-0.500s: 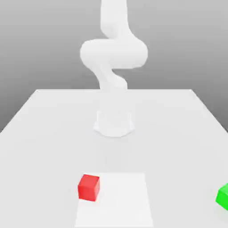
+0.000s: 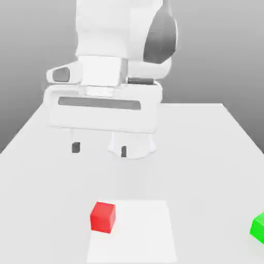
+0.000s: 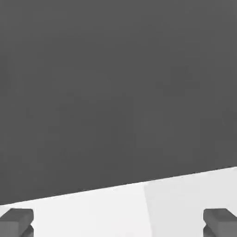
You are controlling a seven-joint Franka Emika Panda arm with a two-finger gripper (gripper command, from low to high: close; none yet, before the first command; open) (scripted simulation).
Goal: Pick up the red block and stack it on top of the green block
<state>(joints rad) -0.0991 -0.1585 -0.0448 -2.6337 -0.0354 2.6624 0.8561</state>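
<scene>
Wide and pale, a tabletop (image 2: 206, 170), with plain grey behind its far edge in the exterior view. Next, a big white robot arm (image 2: 103, 41), with its round foot (image 2: 132, 147) on the far part of the tabletop and its hand (image 2: 103, 111) hung low in front, a little toward the exterior view's left. On the hand, a long dark stripe (image 2: 99, 103). On the near part of the tabletop, a flat white patch (image 2: 139, 232), a bit brighter than the rest. Up in the air, the fingers (image 2: 100, 149), pointing down, with dark tips. Wide open, with a big gap in between, and holding nothing. In the hand view, a big dark grey area (image 3: 118, 92) with a slanted edge, then white and pale grey past that edge, and both dark fingertips set well apart. Under the fingers in the exterior view, and not touching them, the red block (image 2: 102, 217). Sitting flat by the far corner of the white patch, at its edge on the exterior view's left, and turned a little, with its top and two sides in sight. Over at the exterior view's right, the green block (image 2: 259, 228). Down on the tabletop, off the white patch, well apart from the red block, and partly cut off by the side of the view.
</scene>
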